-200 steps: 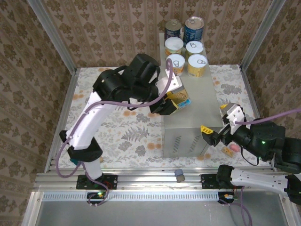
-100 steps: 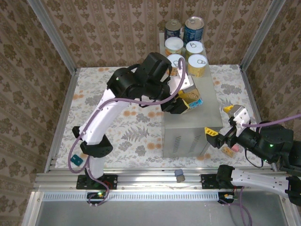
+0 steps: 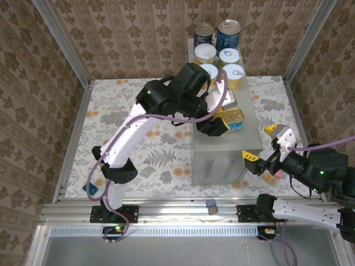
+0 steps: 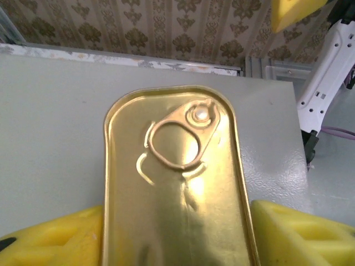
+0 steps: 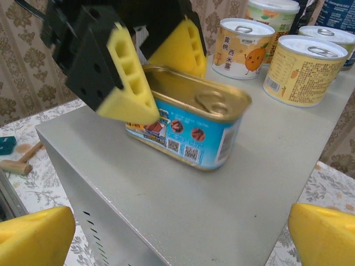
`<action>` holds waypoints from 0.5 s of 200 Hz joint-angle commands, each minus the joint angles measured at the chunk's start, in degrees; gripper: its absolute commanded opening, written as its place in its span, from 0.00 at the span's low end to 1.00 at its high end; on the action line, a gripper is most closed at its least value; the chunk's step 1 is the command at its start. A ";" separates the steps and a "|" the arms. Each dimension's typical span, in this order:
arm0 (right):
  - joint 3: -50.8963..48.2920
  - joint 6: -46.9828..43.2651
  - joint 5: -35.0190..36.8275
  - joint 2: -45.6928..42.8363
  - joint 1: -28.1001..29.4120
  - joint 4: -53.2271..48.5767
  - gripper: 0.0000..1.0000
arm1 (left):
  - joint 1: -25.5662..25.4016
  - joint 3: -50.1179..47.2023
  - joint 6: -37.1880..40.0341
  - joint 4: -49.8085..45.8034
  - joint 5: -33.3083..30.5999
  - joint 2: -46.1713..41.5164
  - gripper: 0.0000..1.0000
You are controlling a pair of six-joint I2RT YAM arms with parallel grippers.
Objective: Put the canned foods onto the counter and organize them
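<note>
On counter (image 5: 233, 188), tin (image 5: 188, 138) amid bare margins

Two blue cans (image 3: 204, 34) (image 3: 228, 33), four yellow cans (image 3: 205, 54) (image 3: 229, 56) (image 3: 233, 76) (image 3: 211, 70), one gold tin (image 3: 232, 118) (seven altogether), one counter (image 3: 244, 136).

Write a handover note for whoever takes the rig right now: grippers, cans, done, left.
Left gripper: straddles the oblong tin, which sits flat on the counter; can't tell whether it grips or has let go.
Right gripper: open, empty, beside the counter's right edge, near end.
Cans: two blue cans and four yellow cans in pairs at the counter's far end; oblong tin mid-top.
Done: all seven tins in view are on the counter.
Left: probably open fully and lift the left arm clear; perhaps square the tin to the rows.
</note>
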 commanded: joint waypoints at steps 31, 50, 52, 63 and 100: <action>-0.49 1.22 -0.91 -0.10 0.37 -0.04 1.00 | -0.41 0.67 1.27 -0.09 0.20 0.35 0.66; -0.93 1.31 -0.66 -0.11 0.41 0.13 1.00 | -0.31 0.66 1.12 0.75 0.38 -0.19 0.68; -0.99 1.31 -0.55 -0.11 0.42 0.22 1.00 | -0.29 0.62 1.14 0.87 0.38 -0.21 0.68; -1.43 1.40 -0.02 -0.10 0.38 0.64 1.00 | -0.29 0.50 0.94 1.52 0.38 -0.63 0.70; -3.51 3.05 4.61 0.23 0.41 2.66 1.00 | -0.30 -1.35 0.41 4.30 -0.14 -2.98 0.86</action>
